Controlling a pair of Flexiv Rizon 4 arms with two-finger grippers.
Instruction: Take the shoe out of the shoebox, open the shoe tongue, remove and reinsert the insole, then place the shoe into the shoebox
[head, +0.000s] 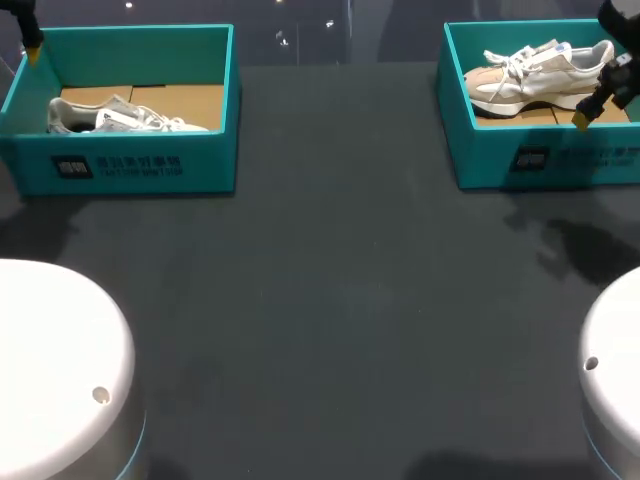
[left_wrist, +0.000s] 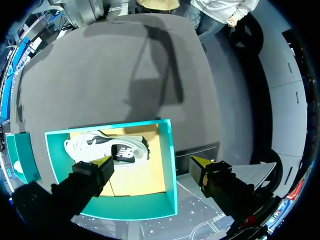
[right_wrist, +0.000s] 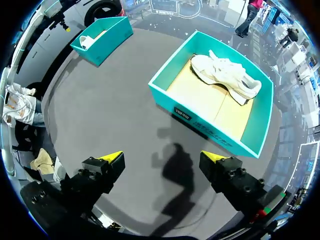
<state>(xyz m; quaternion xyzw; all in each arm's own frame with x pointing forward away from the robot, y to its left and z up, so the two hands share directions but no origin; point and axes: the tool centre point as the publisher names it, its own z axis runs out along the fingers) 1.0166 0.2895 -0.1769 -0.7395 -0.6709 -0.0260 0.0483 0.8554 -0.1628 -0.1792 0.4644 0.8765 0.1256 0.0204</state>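
Observation:
Two teal shoeboxes stand at the table's back corners. The left shoebox (head: 130, 165) holds a white and grey shoe (head: 120, 118) lying on its side, laces showing (left_wrist: 107, 148). In the right shoebox (head: 540, 160) a white and beige shoe (head: 535, 75) lies, laces up (right_wrist: 227, 75). My left gripper (left_wrist: 152, 162) hangs open high over the left shoebox's (left_wrist: 170, 150) outer wall, a yellow fingertip (head: 35, 48) at the head view's corner. High over the table beside the right shoebox (right_wrist: 210, 131), my right gripper (right_wrist: 163, 156) is open and empty, one fingertip (head: 580, 120) showing.
Dark grey table (head: 330, 300) stretches between and in front of the boxes. The two white arm bases (head: 55, 370) sit at the near corners. The right gripper's shadow (right_wrist: 177, 165) falls on the table short of the right box.

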